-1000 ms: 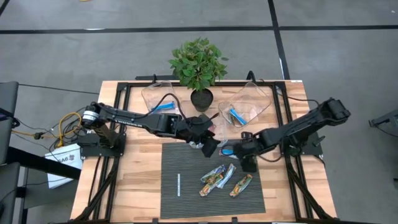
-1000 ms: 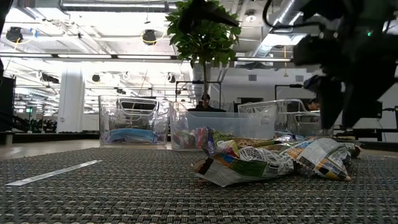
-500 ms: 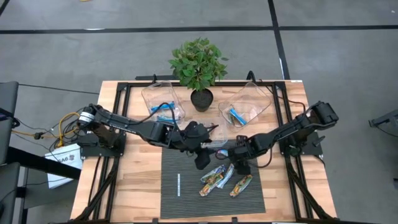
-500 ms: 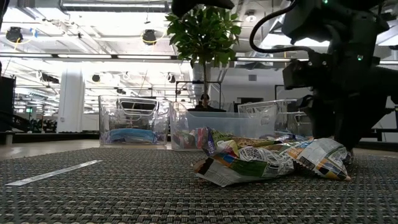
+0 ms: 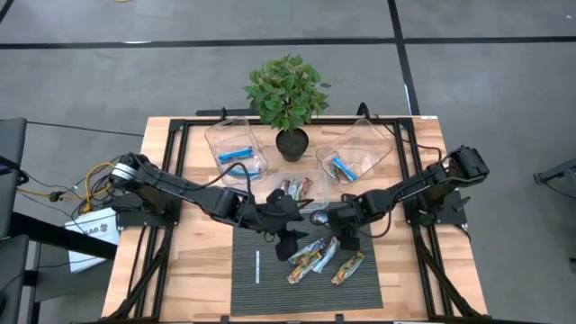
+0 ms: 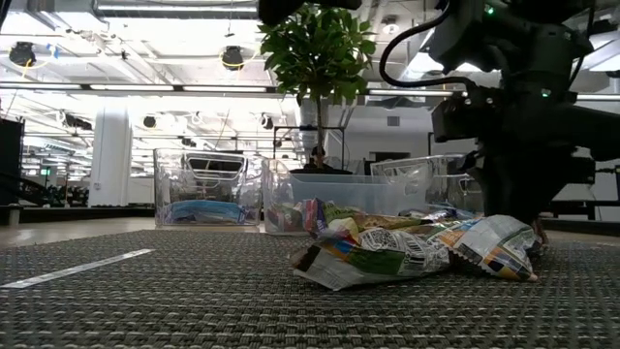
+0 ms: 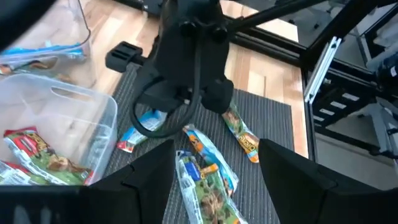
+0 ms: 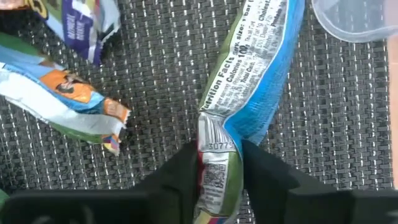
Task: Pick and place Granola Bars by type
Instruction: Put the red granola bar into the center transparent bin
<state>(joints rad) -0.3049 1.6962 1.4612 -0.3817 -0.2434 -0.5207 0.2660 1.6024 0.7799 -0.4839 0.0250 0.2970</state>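
Right pincer (image 8: 219, 163) pinches the blue bar (image 8: 249, 93) end on the mat; left pincer (image 7: 214, 165) apart. Squeeze firmly before lifting.

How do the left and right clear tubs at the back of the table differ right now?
The left tub lies nearer the left arm's base, left of the potted plant; the right tub sits on the plant's other side, nearer the right arm. The left tub stands roughly square to the table edge; the right tub is turned at an angle. Both are clear plastic, and each shows a blue wrapped bar inside.
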